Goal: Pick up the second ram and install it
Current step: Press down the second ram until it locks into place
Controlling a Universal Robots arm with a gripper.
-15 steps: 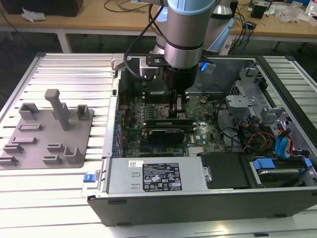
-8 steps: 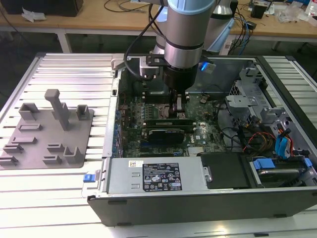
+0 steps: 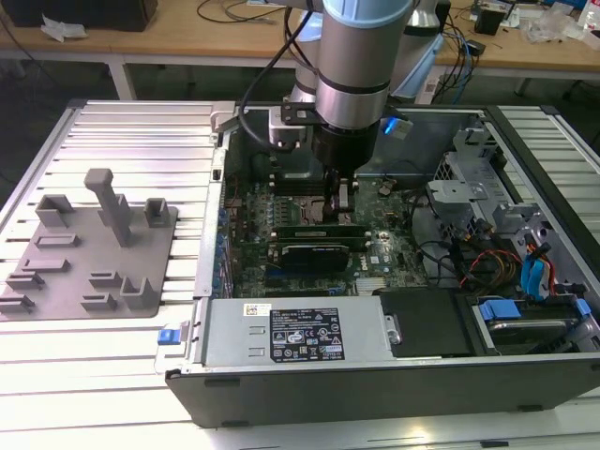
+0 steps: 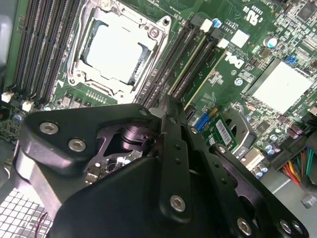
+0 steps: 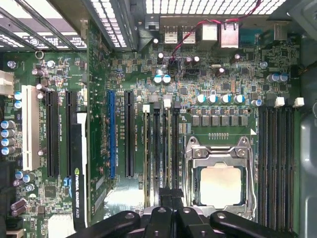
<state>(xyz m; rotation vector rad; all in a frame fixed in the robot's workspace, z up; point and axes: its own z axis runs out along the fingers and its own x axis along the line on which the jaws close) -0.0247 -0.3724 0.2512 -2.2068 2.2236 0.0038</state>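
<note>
Near the case's [image 3: 281, 380] middle, the ram [image 3: 300, 230] stands on edge in a slot, just beside the card [image 3: 314, 253]. The gripper [image 3: 342, 214] hangs right over it, by the socket [image 5: 218, 183]; whether it grips, I cannot tell.

One open computer case [image 3: 375, 370] holds one motherboard [image 5: 133, 69], one CPU socket [image 5: 220, 181], one black expansion card [image 3: 314, 251] and one power supply [image 3: 300, 333]; at the case's nine o'clock sits one grey fixture tray [image 3: 94, 244]
</note>
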